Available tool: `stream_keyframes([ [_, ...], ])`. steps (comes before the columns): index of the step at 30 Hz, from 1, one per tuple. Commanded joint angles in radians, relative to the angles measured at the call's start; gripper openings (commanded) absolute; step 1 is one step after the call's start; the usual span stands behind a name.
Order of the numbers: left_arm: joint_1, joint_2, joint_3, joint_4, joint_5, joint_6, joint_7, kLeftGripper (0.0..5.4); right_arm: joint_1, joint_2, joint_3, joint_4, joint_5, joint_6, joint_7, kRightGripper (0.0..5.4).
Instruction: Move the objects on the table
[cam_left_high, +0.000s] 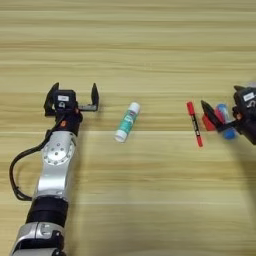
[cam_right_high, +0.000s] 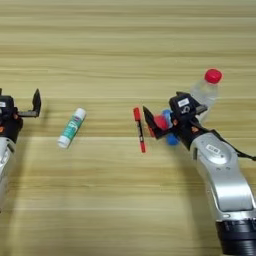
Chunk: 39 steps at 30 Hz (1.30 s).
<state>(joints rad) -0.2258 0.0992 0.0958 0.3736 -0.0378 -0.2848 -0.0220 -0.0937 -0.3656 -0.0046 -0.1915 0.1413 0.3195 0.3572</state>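
Red, small and rigid, the plastic cube (cam_right_high: 161, 122) sat below the right gripper's (cam_right_high: 159, 125) wide-spread fingers; probably light, best pinched across flat faces.

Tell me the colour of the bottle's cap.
Red. The bottle's cap shows best in the right eye view.

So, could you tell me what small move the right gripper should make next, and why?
Probably lower the fingers: the right gripper is open and low over the small red cube, with the blue tube beside it. The left gripper sits open and idle, left of the white-and-green tube.
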Motion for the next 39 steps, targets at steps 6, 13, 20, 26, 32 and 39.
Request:
stream_keyframes([
  [6, -0.004, 0.003, -0.002, -0.001, 0.013, 0.006, 0.005, 5.40, -0.008, 0.002, 0.032, 0.062, -0.016, 0.011, 0.023, 5.37],
  [13, -0.004, 0.003, -0.003, -0.002, 0.013, 0.006, 0.004, 5.40, -0.020, 0.007, 0.031, 0.117, -0.022, 0.009, 0.025, 5.37],
  [20, -0.004, 0.003, -0.003, -0.002, 0.013, 0.006, 0.004, 5.40, -0.035, 0.011, 0.026, 0.169, -0.014, 0.014, 0.034, 5.37],
  [26, -0.004, 0.003, -0.003, -0.002, 0.012, 0.006, 0.004, 5.40, -0.051, 0.015, 0.021, 0.217, -0.010, 0.008, 0.038, 5.37],
  [32, -0.004, 0.002, -0.004, -0.003, 0.012, 0.006, 0.003, 5.40, -0.058, 0.017, 0.021, 0.238, -0.010, 0.004, 0.045, 5.37],
  [39, -0.004, 0.002, -0.005, -0.003, 0.012, 0.006, 0.003, 5.40, -0.062, 0.018, 0.021, 0.252, -0.013, 0.003, 0.050, 5.37],
])
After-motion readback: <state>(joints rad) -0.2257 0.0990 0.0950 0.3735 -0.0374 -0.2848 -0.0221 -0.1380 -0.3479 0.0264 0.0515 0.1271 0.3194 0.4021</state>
